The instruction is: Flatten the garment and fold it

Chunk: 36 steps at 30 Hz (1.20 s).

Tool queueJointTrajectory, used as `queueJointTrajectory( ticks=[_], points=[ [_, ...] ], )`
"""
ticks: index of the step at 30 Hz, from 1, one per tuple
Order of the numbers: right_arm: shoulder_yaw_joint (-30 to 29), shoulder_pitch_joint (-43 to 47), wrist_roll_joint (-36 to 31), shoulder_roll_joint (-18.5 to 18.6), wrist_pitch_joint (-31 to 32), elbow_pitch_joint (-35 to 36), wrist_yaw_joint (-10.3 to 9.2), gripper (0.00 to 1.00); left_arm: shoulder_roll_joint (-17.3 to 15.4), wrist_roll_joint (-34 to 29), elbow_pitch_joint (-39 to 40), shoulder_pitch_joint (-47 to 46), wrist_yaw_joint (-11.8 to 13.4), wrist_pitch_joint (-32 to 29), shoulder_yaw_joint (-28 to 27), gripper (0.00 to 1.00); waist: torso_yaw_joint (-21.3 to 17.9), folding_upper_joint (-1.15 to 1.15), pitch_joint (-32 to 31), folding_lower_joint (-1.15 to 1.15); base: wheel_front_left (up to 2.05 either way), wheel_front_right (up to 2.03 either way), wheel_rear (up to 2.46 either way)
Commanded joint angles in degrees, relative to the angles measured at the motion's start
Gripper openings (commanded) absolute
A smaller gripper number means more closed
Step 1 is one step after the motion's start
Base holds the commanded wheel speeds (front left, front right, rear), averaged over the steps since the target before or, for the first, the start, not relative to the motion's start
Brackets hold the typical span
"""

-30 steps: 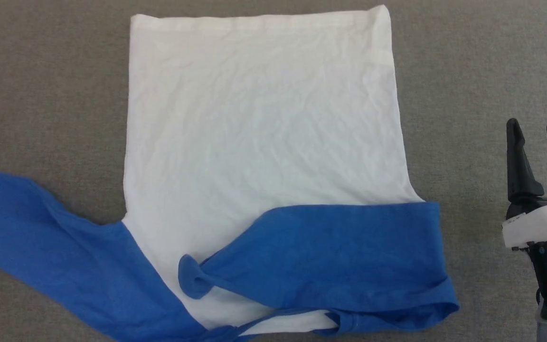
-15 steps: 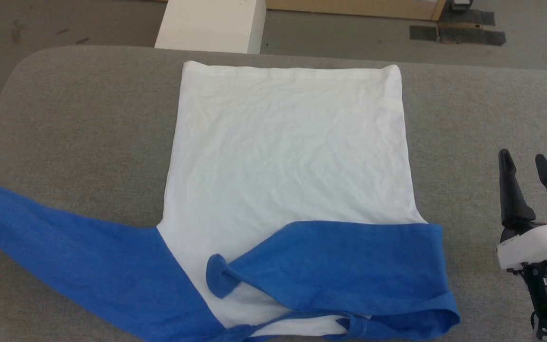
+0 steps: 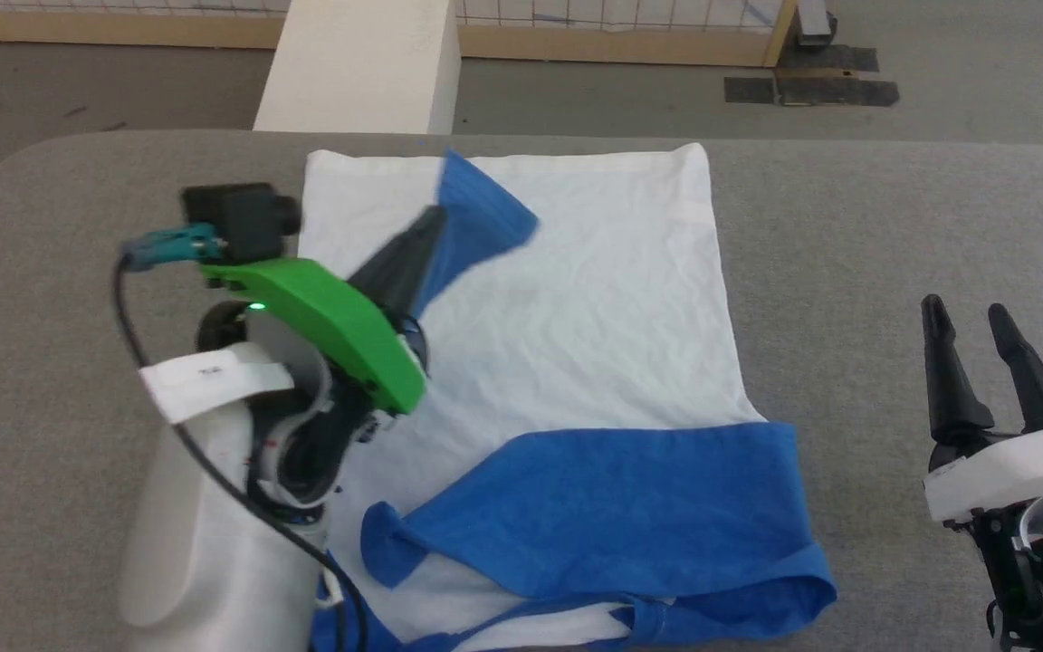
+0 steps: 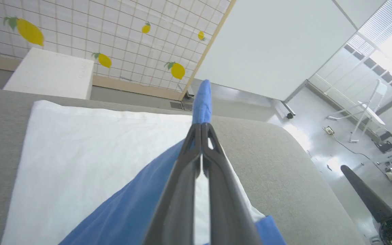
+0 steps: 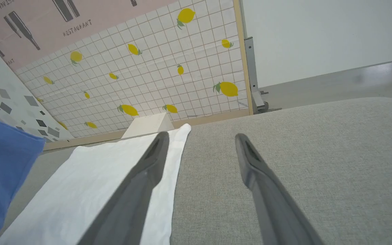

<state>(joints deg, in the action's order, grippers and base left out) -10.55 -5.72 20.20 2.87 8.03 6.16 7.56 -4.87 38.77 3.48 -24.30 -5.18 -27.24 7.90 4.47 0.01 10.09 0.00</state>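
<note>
Grey, felt-like table (image 3: 78,226) with rounded corners, lemon-tiled wall (image 5: 168,68) behind. Spread across its middle, the garment (image 3: 594,308): soft, creased white body, near sleeve (image 3: 630,507) folded flat in blue. Far sleeve (image 3: 481,208) held up over the body, pinched in the pressed-together left gripper (image 3: 429,222). Right gripper (image 3: 965,312) spread, empty, beside the cloth. Risk of thin limp knit slipping free or landing twisted if released too soon.

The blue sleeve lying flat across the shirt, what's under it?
It lies on the garment, on its white body, which shows above the sleeve and in a strip below it. The part right beneath is covered, so any folds there can't be seen.
</note>
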Motion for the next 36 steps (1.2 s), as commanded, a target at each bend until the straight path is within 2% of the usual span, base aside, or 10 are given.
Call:
queueJointTrajectory(
  ticks=[1,10,17,18,19,20,24,28,33,36],
  points=[
    [0.3,0.5,0.6,0.0,-0.5,-0.4,-0.08,1.0,0.6,-0.4,-1.0,-1.1,-0.5,-0.1,1.9,0.0,-2.6,-0.01,1.1,0.0,0.0,0.0,0.0],
    [0.9,0.6,1.7,0.0,-2.3,-2.1,-0.08,1.0,1.7,-3.2,-8.5,-0.3,-2.0,-0.7,22.2,0.0,-6.2,-0.01,3.1,0.0,0.0,0.0,0.0],
    [0.3,0.4,1.6,0.0,-3.1,-2.6,-0.08,1.0,0.2,-3.7,-13.3,2.5,-2.3,-4.2,33.2,0.0,-5.9,-0.01,3.4,0.0,0.0,0.0,0.0],
    [0.2,0.4,1.6,0.0,-3.1,-2.6,-0.08,1.0,0.1,-3.0,-13.6,3.0,-2.3,-5.0,34.1,0.05,-5.6,-0.01,3.4,0.0,0.0,0.0,0.0],
    [0.2,0.4,1.6,0.0,-3.1,-2.7,-0.08,1.0,0.1,-2.4,-13.8,3.4,-2.3,-5.5,34.5,0.45,-5.3,-0.01,3.4,0.0,0.0,0.0,0.0],
    [0.3,0.3,1.5,0.0,-3.1,-2.7,-0.08,1.0,0.0,-2.0,-13.7,3.4,-2.3,-5.9,34.9,1.0,-4.9,-0.01,3.4,0.0,0.0,0.0,0.0],
    [0.8,-0.2,1.3,0.0,-2.8,-2.9,-0.08,1.0,0.5,2.7,-10.5,3.5,-2.2,-4.9,32.1,1.0,-3.8,-0.01,2.8,0.0,0.0,0.0,0.0],
    [1.2,-0.6,0.8,0.0,-2.4,-2.9,-0.08,1.0,0.8,9.4,-5.0,2.7,-0.5,0.0,23.1,1.0,-3.0,-0.01,1.9,0.0,0.0,0.0,0.0],
    [2.2,-1.3,-0.2,0.0,-1.2,-2.6,-0.08,1.0,-4.2,3.9,-4.4,1.4,2.5,15.3,10.4,1.0,-2.6,-0.01,1.3,0.0,0.0,0.0,0.0],
    [3.2,-1.9,-1.1,0.0,0.2,-2.9,-0.08,1.0,-7.7,-1.6,-7.1,2.5,3.3,24.0,7.1,1.0,-2.5,-0.01,1.2,0.0,0.0,0.0,0.0]
  ],
)
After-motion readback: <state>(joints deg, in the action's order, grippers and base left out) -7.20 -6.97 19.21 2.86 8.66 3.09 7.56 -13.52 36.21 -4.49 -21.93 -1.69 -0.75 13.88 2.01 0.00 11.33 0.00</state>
